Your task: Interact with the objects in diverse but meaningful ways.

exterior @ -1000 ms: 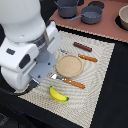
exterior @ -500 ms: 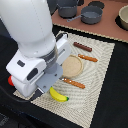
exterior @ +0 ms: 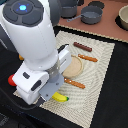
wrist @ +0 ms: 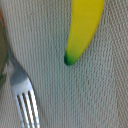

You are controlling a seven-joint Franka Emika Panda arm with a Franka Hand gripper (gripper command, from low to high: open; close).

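Observation:
The curved yellow banana (exterior: 60, 97) lies on the woven mat near its front edge, partly under the arm's wrist. In the wrist view the banana (wrist: 85, 27) shows close up in the upper part of the frame, its green tip pointing at the mat. The red tomato (exterior: 11, 80) peeks out at the exterior view's left of the arm. The dark brown sausage (exterior: 83, 47) lies at the mat's far side. The bread loaf is hidden behind the arm. The gripper's fingers show in the exterior view just above the banana, but not in the wrist view.
The tan plate (exterior: 76, 67) sits mid-mat, half covered by the arm. An orange-handled knife (exterior: 88, 58) lies beyond it and an orange-handled fork (exterior: 75, 83) in front of it; the fork's tines (wrist: 22, 97) show beside the banana. Dark pots (exterior: 92, 15) stand at the back.
The arm has swung down and toward the mat's front edge, now hanging low over the banana and covering more of the plate. The objects have not moved.

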